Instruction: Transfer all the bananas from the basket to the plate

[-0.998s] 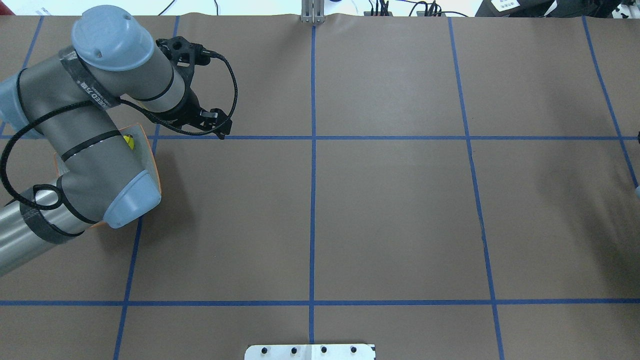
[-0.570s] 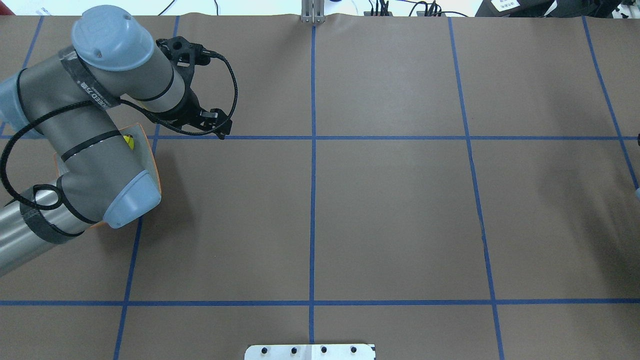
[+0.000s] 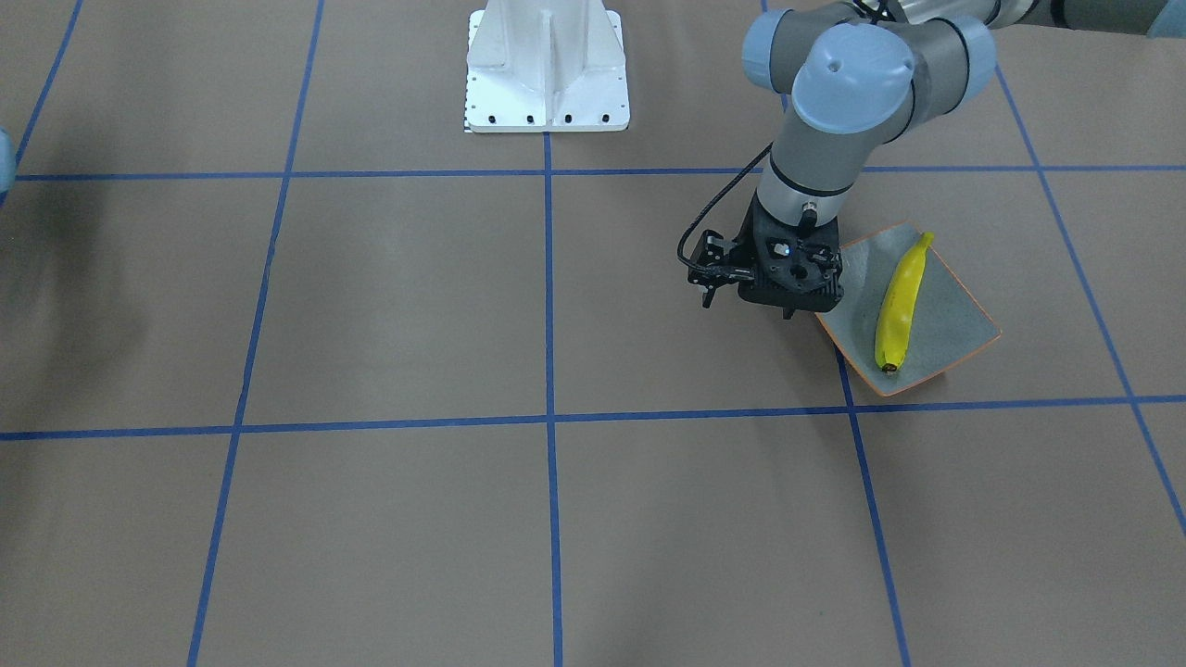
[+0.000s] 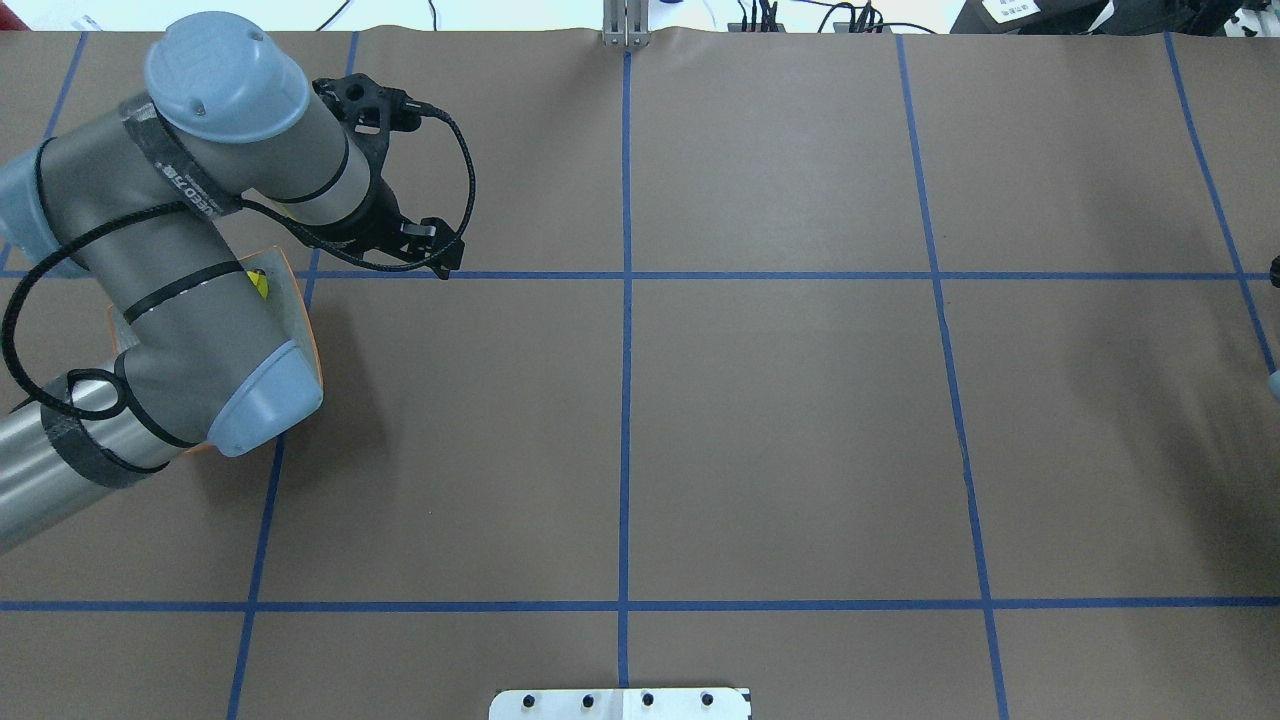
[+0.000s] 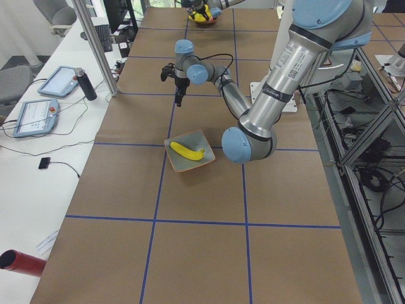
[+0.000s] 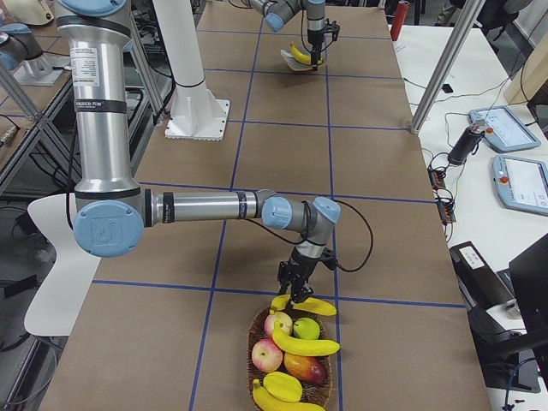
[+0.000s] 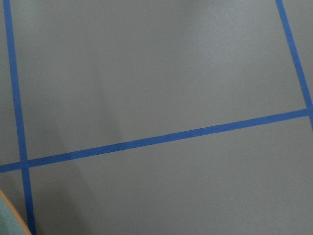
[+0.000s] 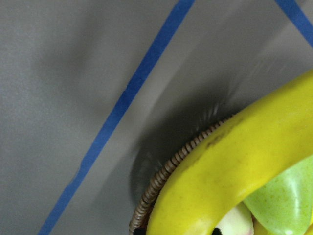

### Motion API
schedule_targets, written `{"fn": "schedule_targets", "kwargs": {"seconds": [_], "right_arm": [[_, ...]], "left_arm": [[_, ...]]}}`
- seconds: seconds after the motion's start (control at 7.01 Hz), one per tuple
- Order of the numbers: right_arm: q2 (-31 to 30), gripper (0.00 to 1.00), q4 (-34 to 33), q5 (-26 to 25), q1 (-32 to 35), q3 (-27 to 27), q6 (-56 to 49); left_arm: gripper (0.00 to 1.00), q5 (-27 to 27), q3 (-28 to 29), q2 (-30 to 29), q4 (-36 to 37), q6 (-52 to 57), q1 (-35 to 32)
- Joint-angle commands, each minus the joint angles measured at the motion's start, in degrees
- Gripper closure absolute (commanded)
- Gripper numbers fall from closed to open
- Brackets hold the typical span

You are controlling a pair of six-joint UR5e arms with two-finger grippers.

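Observation:
One yellow banana (image 3: pixel 901 301) lies on the grey-blue plate (image 3: pixel 959 324), whose rim (image 4: pixel 301 300) peeks out from under my left arm in the overhead view. My left gripper (image 3: pixel 776 310) hangs pointing down beside the plate's edge, over bare table; its fingers are wide open. At the far end, the woven basket (image 6: pixel 257 338) holds bananas (image 6: pixel 305 346) among other fruit. My right gripper (image 6: pixel 295 295) hovers just over a banana (image 6: pixel 312 306) lying across the basket's rim; I cannot tell its state. The right wrist view shows that banana (image 8: pixel 234 171) close up.
Red apples (image 6: pixel 267 353) and a green apple (image 6: pixel 306 328) share the basket. The white robot base (image 3: pixel 547 65) stands mid-table. A metal pole (image 5: pixel 95 44), a dark bottle (image 5: pixel 86 84) and tablets (image 5: pixel 57 80) sit along the side bench.

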Motion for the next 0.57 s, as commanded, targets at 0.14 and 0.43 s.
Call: {"fn": "schedule_targets", "kwargs": {"seconds": [0.14,0.43], "right_arm": [[0.2,1.00,-2.1,-0.1,5.9,7.6,-0.8],[2.4,1.00,-4.6,0.5,7.1,11.1,-0.7]], "left_arm": [[0.00,0.0,0.3,0.1,0.0,0.1,0.0],[0.00,0.0,1.2,0.2,-0.1,0.1,0.0]]}}
